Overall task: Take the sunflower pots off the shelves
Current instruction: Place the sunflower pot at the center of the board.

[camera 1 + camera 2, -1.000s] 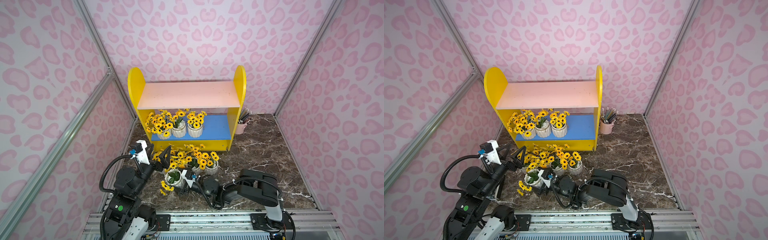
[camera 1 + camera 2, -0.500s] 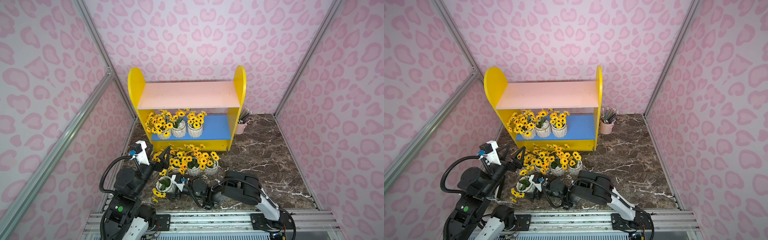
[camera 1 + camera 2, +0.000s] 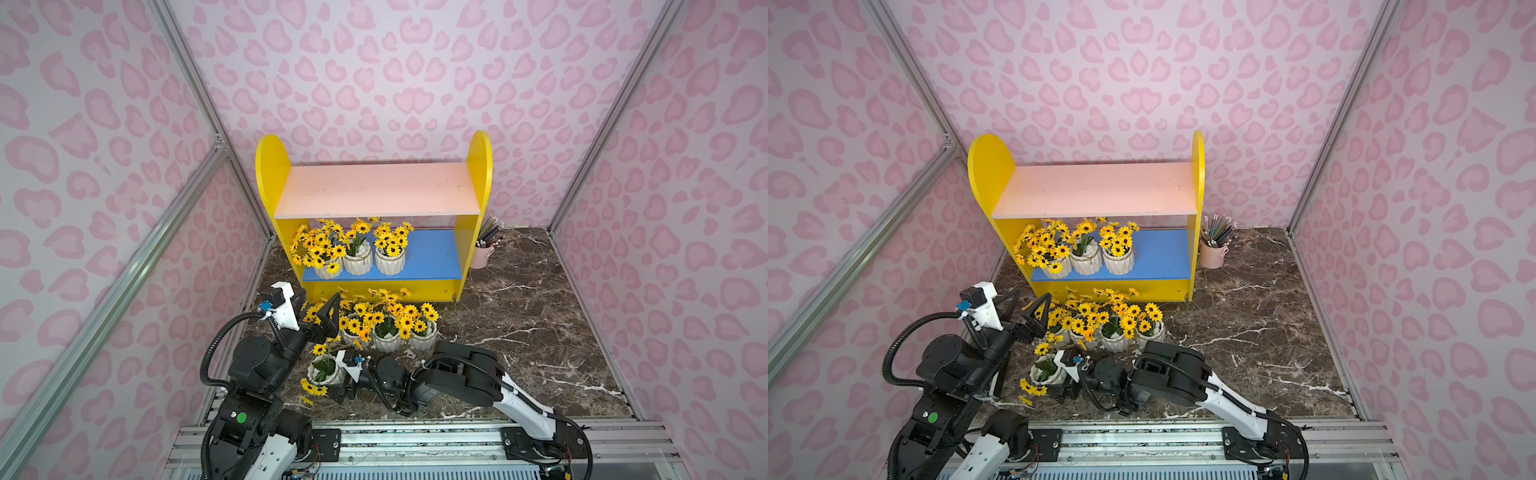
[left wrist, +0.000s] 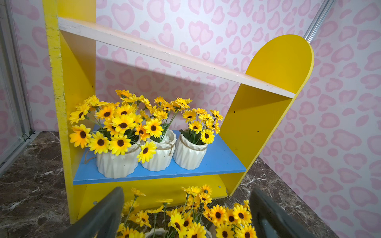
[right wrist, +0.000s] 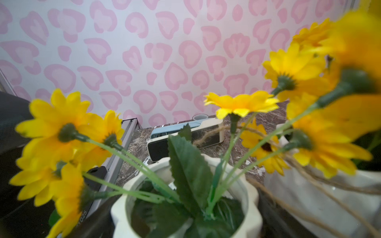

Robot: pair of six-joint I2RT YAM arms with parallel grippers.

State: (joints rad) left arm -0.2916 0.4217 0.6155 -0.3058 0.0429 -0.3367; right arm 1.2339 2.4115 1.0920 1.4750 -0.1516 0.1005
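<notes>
Pink blotch-and-heart walls [image 3: 374, 83] close in on three sides, with bare aluminium posts [image 3: 219, 145] running up the corners. Underfoot, so to speak, is a dark brown marble top [image 3: 540, 332] veined in white. Along its near edge lies a ribbed metal rail [image 3: 415, 440] that carries both arm bases.

Hard against the back wall stand the yellow shelves [image 3: 272, 174]. Their blue lower board [image 3: 432, 253] holds three shelf pots [image 3: 358, 264] shoulder to shoulder at its left end. On the marble just in front of the shelves a floor cluster [image 3: 386, 340] of sunflower pots crowds together, blooms tangled.

Nearer the rail, a little apart from that cluster, is the front pot [image 3: 326, 374]. The right gripper [image 5: 183, 218] has it between its jaws, which stand wide with a dark finger against each side of the white rim. I cannot tell whether its base touches the marble.

The left gripper [image 3: 1025, 309] hangs over the cluster's left edge, jaws spread and holding nothing, facing the shelves.

A pink cup [image 3: 482, 257] of pencils sits just beside the shelves' right panel. A small cream-and-blue gadget [image 5: 160, 150] lies on the marble by the wall beyond the front pot.
</notes>
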